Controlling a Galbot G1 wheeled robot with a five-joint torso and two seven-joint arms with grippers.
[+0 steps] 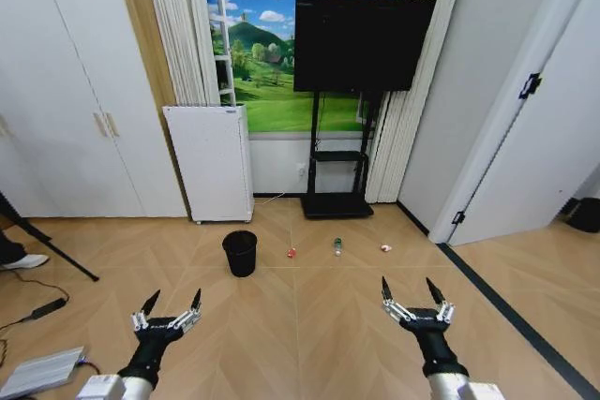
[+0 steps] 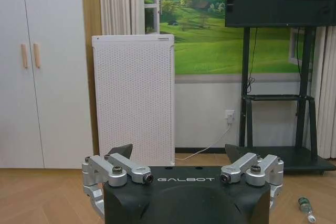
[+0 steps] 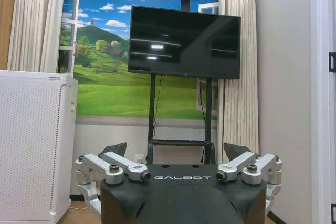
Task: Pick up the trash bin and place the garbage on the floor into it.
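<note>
The bin (image 1: 240,252) stands upright on the wood floor (image 1: 319,325) at centre frame, left of the litter; its inside is too dark to tell its contents. To its right, in a row on the floor and apart from each other: red wrapper (image 1: 292,253), bottle (image 1: 337,246), white-and-red scrap (image 1: 385,248). The purifier (image 1: 210,162) stands behind the bin, the TV stand (image 1: 339,161) behind the litter. Left gripper (image 1: 172,311), lower left, is spread and empty. Right gripper (image 1: 412,299), lower right, is spread and empty.
</note>
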